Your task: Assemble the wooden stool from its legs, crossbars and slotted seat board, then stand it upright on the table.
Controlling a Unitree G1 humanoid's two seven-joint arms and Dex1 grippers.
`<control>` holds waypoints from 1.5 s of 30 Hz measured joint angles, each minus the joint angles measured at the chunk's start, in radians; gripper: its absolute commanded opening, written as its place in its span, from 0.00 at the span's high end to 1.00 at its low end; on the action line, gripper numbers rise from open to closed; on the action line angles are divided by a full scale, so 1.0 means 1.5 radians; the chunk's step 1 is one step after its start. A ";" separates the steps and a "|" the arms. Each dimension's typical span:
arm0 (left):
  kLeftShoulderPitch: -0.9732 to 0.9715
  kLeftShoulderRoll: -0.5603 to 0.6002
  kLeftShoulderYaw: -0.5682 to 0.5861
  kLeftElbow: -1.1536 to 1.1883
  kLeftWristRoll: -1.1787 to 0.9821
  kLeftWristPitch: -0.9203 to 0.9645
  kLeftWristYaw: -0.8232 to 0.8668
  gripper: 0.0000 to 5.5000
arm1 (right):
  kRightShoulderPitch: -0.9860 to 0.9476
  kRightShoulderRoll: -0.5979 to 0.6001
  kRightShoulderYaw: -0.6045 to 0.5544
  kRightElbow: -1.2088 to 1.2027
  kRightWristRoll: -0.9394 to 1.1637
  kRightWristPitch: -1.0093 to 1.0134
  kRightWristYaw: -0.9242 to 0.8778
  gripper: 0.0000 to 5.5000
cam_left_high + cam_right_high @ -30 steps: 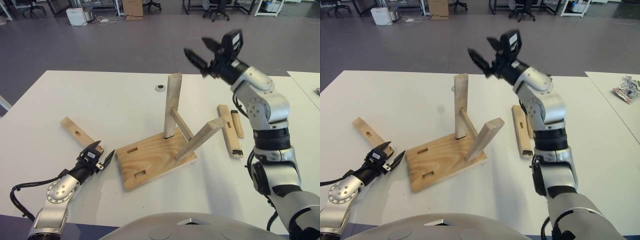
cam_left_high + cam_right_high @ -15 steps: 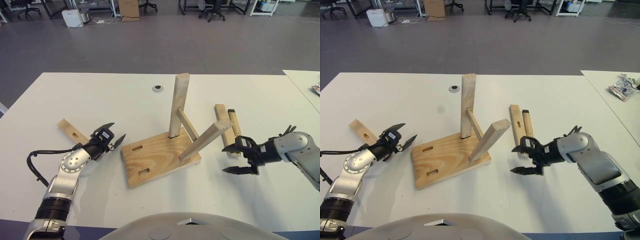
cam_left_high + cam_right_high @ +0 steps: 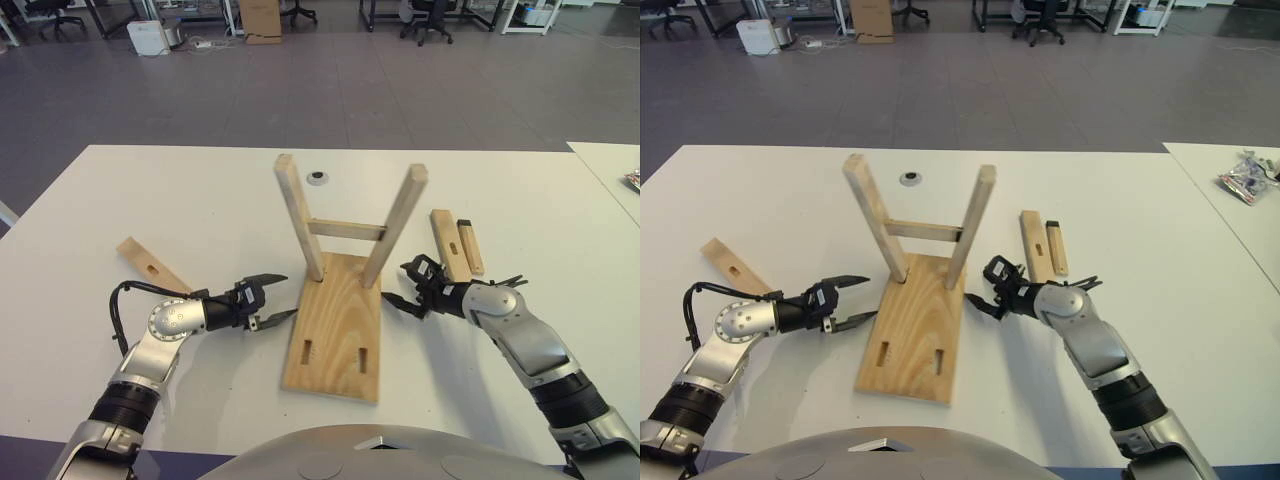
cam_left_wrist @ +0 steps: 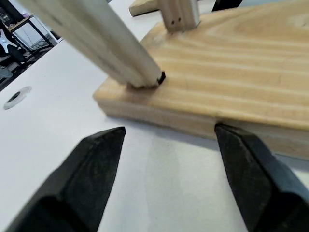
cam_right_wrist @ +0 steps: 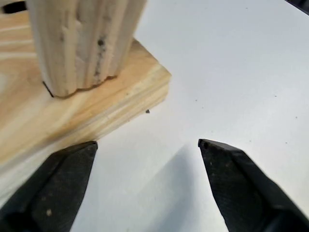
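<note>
1. The seat board [image 3: 335, 325] lies flat on the table [image 3: 200, 190], with two legs [image 3: 300, 215] standing in its far slots and a crossbar [image 3: 345, 229] joining them.
2. The left gripper [image 3: 290, 295] sits low beside the board's left edge, fingers spread and holding nothing.
3. The right gripper [image 3: 395, 284] is at the board's right corner, also spread and empty.
4. Two near slots are unfilled. One spare leg [image 3: 152, 265] lies off to the left and more loose pieces [image 3: 445, 245] lie to the right.
5. The wood looks stiff and fairly light. I'd guess the standing legs could wobble, so pinching the board's edges seems safest.
</note>
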 measured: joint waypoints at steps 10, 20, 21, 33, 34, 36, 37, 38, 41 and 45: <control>0.010 -0.032 0.020 -0.018 -0.005 0.022 0.056 0.38 | -0.008 0.045 -0.015 -0.029 -0.021 0.013 -0.055 0.29; 0.008 -0.137 0.154 -0.036 -0.078 0.062 0.246 0.38 | -0.172 0.024 -0.243 0.262 -0.035 -0.091 -0.202 0.29; 0.015 -0.156 0.162 -0.058 -0.082 0.067 0.269 0.38 | -0.171 0.016 -0.259 0.299 -0.036 -0.099 -0.203 0.29; 0.054 -0.187 0.163 -0.126 -0.077 0.090 0.327 0.38 | -0.133 -0.007 -0.253 0.356 -0.035 -0.090 -0.127 0.29; 0.056 -0.188 0.164 -0.129 -0.077 0.095 0.330 0.38 | -0.130 -0.007 -0.248 0.349 -0.036 -0.079 -0.122 0.29; 0.064 -0.197 0.164 -0.136 -0.078 0.102 0.337 0.38 | -0.124 -0.008 -0.243 0.338 -0.034 -0.052 -0.111 0.29; 0.067 -0.202 0.164 -0.141 -0.078 0.104 0.343 0.38 | -0.122 -0.008 -0.242 0.333 -0.035 -0.045 -0.110 0.29; 0.071 -0.207 0.164 -0.149 -0.078 0.106 0.348 0.38 | -0.119 -0.008 -0.242 0.324 -0.035 -0.038 -0.110 0.29; 0.076 -0.214 0.163 -0.155 -0.078 0.111 0.351 0.38 | -0.116 -0.009 -0.243 0.313 -0.032 -0.016 -0.101 0.40; 0.079 -0.287 0.191 -0.176 -0.135 0.138 0.416 0.38 | -0.100 -0.007 -0.256 0.300 -0.008 0.007 -0.097 0.54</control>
